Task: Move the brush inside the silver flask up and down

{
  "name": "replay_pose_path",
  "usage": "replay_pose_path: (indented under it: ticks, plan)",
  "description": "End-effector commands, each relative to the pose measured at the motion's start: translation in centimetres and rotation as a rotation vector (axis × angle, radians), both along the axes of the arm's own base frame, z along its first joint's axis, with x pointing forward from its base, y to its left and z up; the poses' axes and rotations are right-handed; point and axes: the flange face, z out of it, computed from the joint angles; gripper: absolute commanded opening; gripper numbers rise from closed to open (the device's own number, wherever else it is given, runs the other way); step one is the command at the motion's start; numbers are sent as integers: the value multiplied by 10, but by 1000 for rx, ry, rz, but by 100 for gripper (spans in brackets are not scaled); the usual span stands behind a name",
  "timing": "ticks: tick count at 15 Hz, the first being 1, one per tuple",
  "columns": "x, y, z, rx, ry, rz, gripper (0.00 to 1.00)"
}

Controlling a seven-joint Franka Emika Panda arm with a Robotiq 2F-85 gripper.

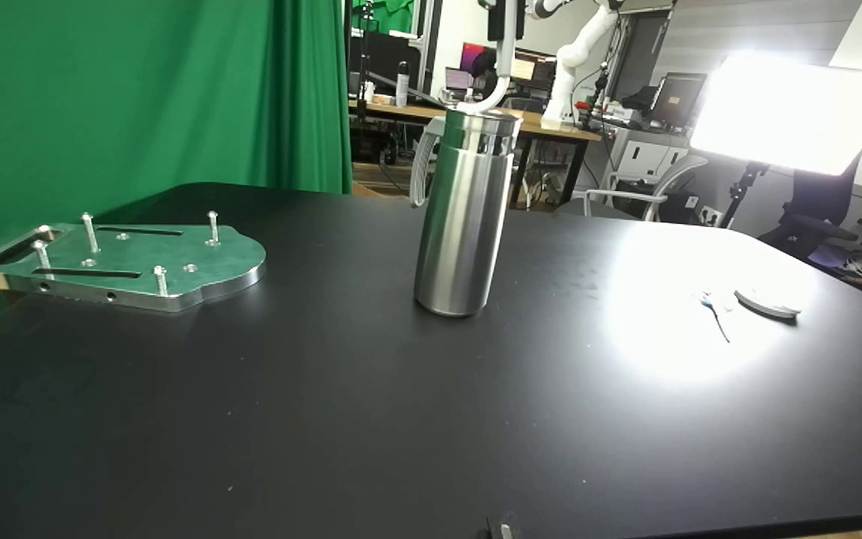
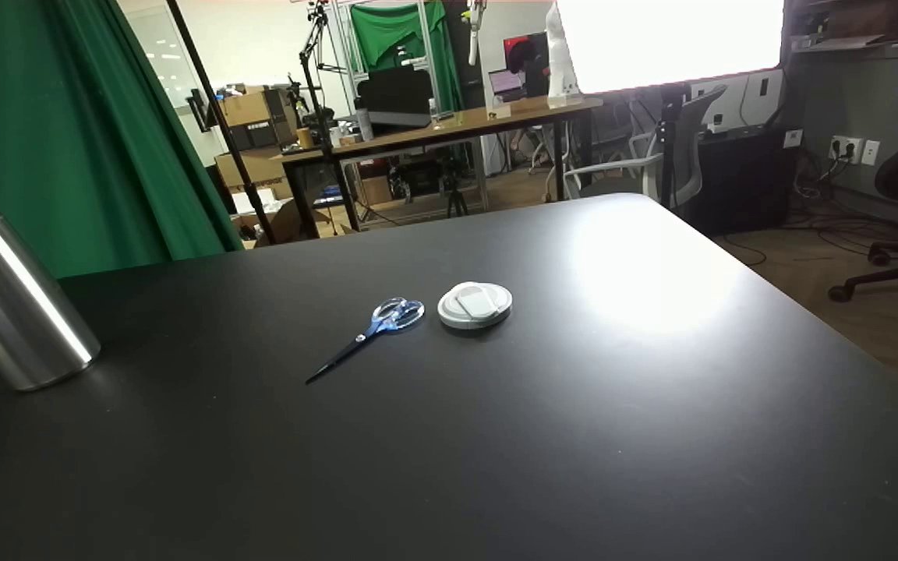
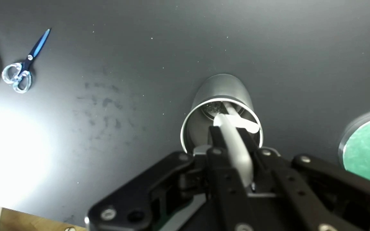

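The silver flask (image 1: 463,224) stands on the black table (image 1: 326,419) and shows in both exterior views, its mouth uncovered. The gripper (image 3: 231,133) is just above that mouth, its jaws drawn in to a narrow gap and pinching the white handle of the brush (image 3: 233,148). The handle curves at the mouth and a thin stem goes down inside the flask; the lower end is too dim to make out. On one side, well apart from the flask, is a green plate (image 1: 150,258) with upright bolts (image 1: 160,281). On the opposite side, also well apart, lie scissors (image 2: 371,331) with clear handles and, just beside those handles, a round white lid (image 2: 475,305). A green curtain (image 1: 139,97) hangs behind, and a bright lamp (image 2: 671,47) glares on the tabletop.
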Motion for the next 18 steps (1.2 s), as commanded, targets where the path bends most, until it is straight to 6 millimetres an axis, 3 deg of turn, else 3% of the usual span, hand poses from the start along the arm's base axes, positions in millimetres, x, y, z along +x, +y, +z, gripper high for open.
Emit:
replay_pose_path:
  ticks: [1,6,18]
  plan:
    - [-2,1,0,-24,-12,-12,4]
    - [0,-2,19,-17,-34,-15,4]
    - [-13,-14,103,27,-161,-26,4]
